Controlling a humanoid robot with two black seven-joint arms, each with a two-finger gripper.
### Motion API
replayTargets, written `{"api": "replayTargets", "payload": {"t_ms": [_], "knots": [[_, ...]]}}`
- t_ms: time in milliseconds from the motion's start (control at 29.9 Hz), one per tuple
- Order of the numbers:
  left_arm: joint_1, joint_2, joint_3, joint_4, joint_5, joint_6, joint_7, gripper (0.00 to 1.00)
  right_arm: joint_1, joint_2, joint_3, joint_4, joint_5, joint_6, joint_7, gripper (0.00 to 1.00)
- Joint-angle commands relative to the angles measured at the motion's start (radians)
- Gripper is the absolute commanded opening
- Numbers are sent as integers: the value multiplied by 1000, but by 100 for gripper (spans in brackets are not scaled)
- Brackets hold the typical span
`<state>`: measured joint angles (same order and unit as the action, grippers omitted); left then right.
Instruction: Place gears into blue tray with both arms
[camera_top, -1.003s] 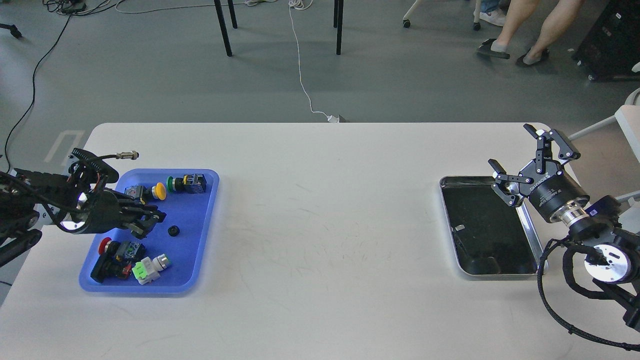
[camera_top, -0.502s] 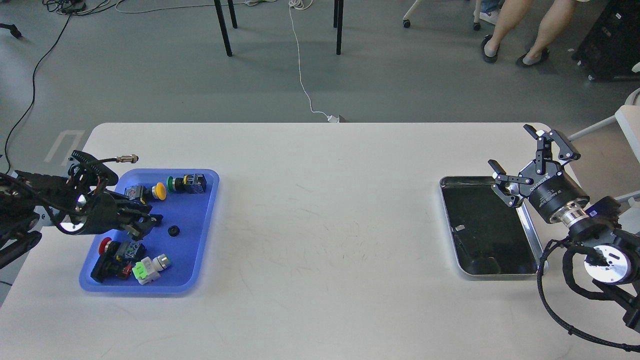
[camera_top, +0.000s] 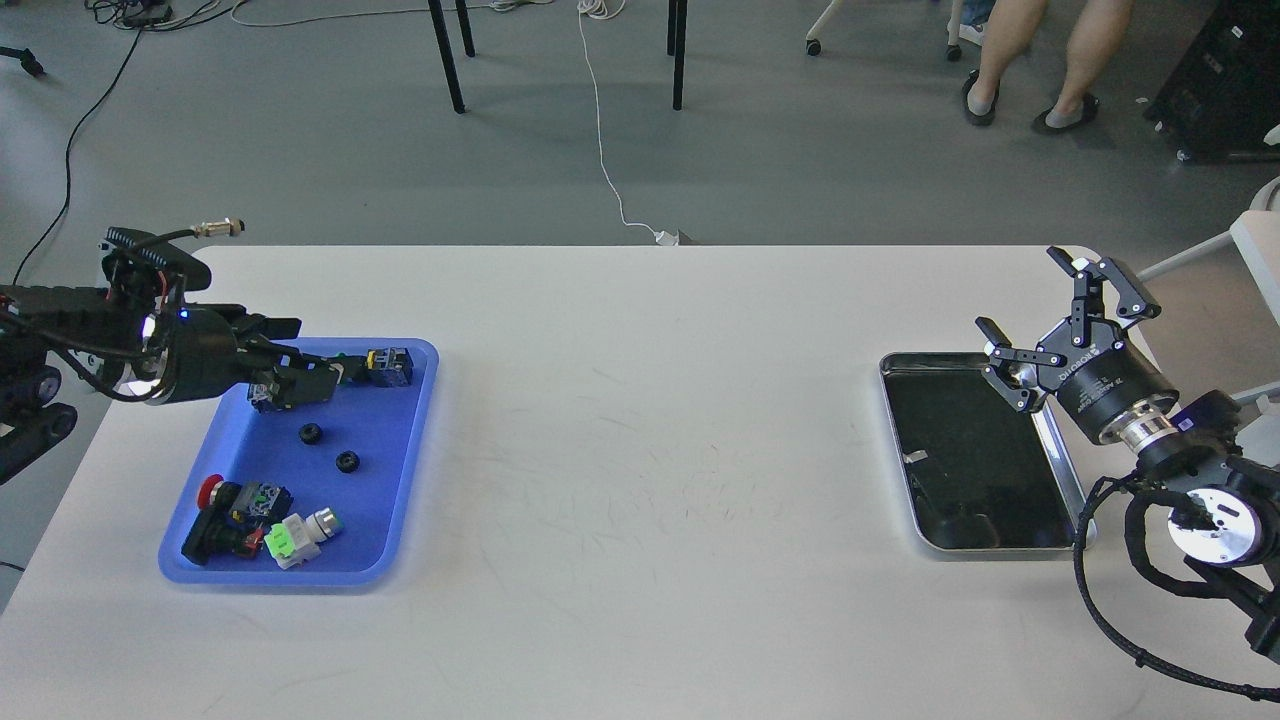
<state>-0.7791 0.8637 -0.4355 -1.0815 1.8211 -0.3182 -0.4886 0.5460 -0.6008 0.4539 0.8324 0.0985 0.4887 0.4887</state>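
Note:
Two small black gears lie on the floor of the blue tray (camera_top: 392, 470) at the table's left: one gear (camera_top: 310, 433) near the middle, the other gear (camera_top: 347, 461) just right of it and nearer to me. My left gripper (camera_top: 298, 358) hovers over the tray's far end, above and behind the gears, open with nothing between its fingers. At the far right my right gripper (camera_top: 1066, 302) stands open and empty, raised over the far right corner of the steel tray (camera_top: 1000, 549).
The blue tray also holds a red-capped switch (camera_top: 212, 490), a green-and-white connector block (camera_top: 290, 540) and a green button part (camera_top: 385, 365). The steel tray's black floor looks empty. A cable (camera_top: 610, 150) and chair legs are on the floor beyond the table.
My left gripper has lifted and drawn back toward the tray's far end. A second gear now lies on the tray where the gripper was. The right arm has not moved.

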Motion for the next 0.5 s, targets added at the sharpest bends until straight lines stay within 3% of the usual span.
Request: {"api": "replayTargets", "payload": {"t_ms": [0,234,334,468], "knots": [[1,-3,-34,-34,-265,4,0,98,6,1,-1,-1,-2,0,0,98],[83,-126,-103,-47,-901,11,0,98,15,18,-3,2,-2,0,0,98],[190,-204,-228,-54,-1094,11,0,98,15,16,-17,5,-3,0,0,98],[337,-316,-428,-52,-1141,-2,0,98,17,16,-29,4,-3,0,0,98]]}}
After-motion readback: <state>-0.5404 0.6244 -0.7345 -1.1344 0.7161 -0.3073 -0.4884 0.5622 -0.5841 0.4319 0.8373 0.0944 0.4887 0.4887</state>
